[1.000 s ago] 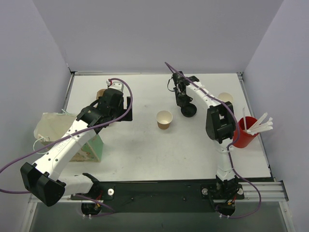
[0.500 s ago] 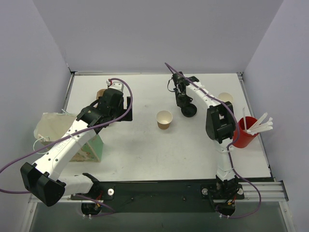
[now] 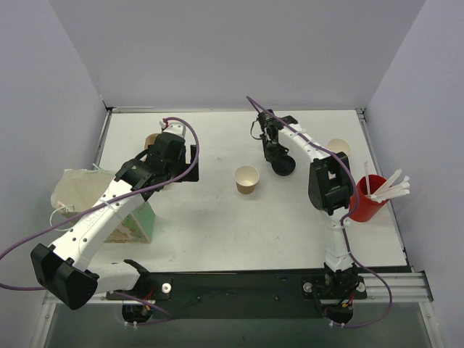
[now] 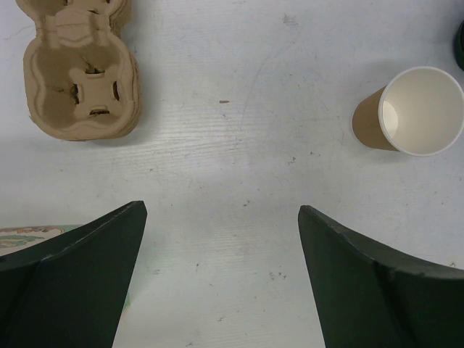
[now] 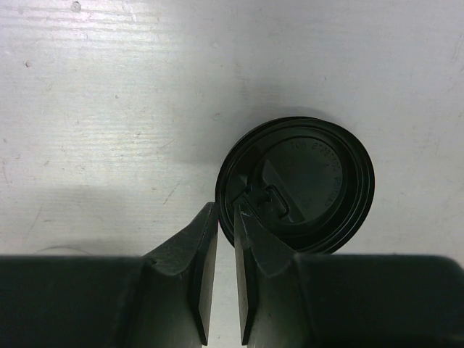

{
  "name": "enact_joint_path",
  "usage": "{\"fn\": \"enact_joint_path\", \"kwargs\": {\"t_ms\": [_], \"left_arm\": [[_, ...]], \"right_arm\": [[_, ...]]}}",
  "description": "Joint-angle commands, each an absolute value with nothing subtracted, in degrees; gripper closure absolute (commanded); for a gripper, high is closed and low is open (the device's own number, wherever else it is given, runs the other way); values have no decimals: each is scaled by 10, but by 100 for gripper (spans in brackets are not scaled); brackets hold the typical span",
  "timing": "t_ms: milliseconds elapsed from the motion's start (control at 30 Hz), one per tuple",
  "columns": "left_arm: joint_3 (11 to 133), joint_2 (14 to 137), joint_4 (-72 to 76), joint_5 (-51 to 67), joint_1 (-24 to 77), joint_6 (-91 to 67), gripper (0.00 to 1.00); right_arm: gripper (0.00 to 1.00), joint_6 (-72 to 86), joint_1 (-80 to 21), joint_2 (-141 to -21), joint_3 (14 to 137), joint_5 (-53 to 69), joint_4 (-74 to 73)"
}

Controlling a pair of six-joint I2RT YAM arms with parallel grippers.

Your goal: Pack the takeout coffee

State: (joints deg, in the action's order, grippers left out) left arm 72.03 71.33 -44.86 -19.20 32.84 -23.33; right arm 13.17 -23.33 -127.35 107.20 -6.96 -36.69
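The takeout coffee's brown paper cup (image 3: pixel 247 179) (image 4: pixel 413 110) stands open and empty mid-table, without its lid. Its black lid (image 3: pixel 283 167) (image 5: pixel 301 185) lies flat on the table to the cup's right. My right gripper (image 3: pixel 277 159) (image 5: pixel 226 212) reaches down at the lid's left edge, with its jaws nearly together and nothing held between them. My left gripper (image 3: pixel 190 164) (image 4: pixel 221 212) hovers open over bare table, to the left of the cup, holding nothing.
A tan pulp cup carrier (image 4: pixel 80 87) (image 3: pixel 152 139) lies beyond the left gripper. At the left is a paper bag (image 3: pixel 76 192) with a green side (image 3: pixel 138 223). On the right are a red cup of white sticks (image 3: pixel 366 201) and a cream disc-like cup (image 3: pixel 338 147).
The right gripper has shifted slightly over the lid, and the lid has not moved. The left arm has not moved.
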Motion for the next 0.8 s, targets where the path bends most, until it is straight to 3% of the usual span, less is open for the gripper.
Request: {"fn": "enact_joint_path", "kwargs": {"t_ms": [0, 767], "left_arm": [[730, 708, -439, -196, 325, -234, 3], [722, 703, -438, -200, 325, -233, 3]], "right_arm": [[88, 129, -236, -1281, 1067, -74, -389], [92, 131, -237, -1297, 1067, -74, -391]]}}
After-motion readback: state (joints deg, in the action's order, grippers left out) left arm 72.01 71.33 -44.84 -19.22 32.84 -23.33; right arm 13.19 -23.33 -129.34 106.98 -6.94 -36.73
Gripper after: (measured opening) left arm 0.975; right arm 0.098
